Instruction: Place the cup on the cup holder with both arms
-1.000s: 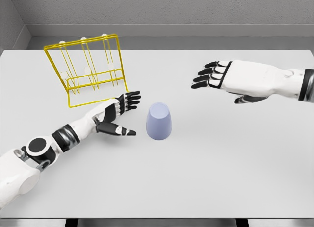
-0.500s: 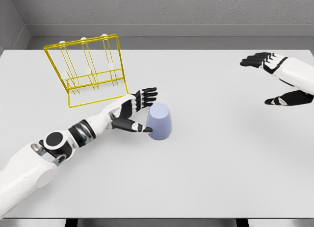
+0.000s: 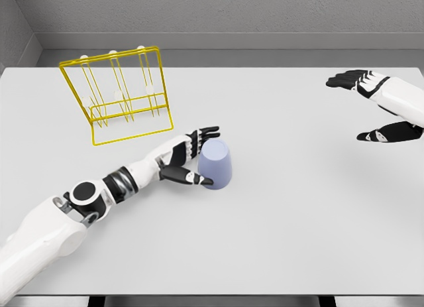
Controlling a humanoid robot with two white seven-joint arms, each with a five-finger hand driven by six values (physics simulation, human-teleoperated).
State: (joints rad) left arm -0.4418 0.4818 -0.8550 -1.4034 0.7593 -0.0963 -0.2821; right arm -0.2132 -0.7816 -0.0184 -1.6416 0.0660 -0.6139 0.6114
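A pale blue cup (image 3: pixel 217 164) stands upside down near the middle of the white table (image 3: pixel 285 221). My left hand (image 3: pixel 199 154) is at the cup's left side, its fingers spread around it with the thumb low at the front and the fingertips at the back; I cannot tell whether they press on it. The yellow wire cup holder (image 3: pixel 119 95) with white-tipped pegs stands at the back left, apart from the cup. My right hand (image 3: pixel 371 105) hovers open at the far right, well away from the cup.
A grey wall runs behind the table's far edge. The table's front edge lies along the bottom of the view.
My left hand has reached rightward until it brackets the cup. The right hand swung away from the centre to the far right and then stayed there. The cup has not moved.
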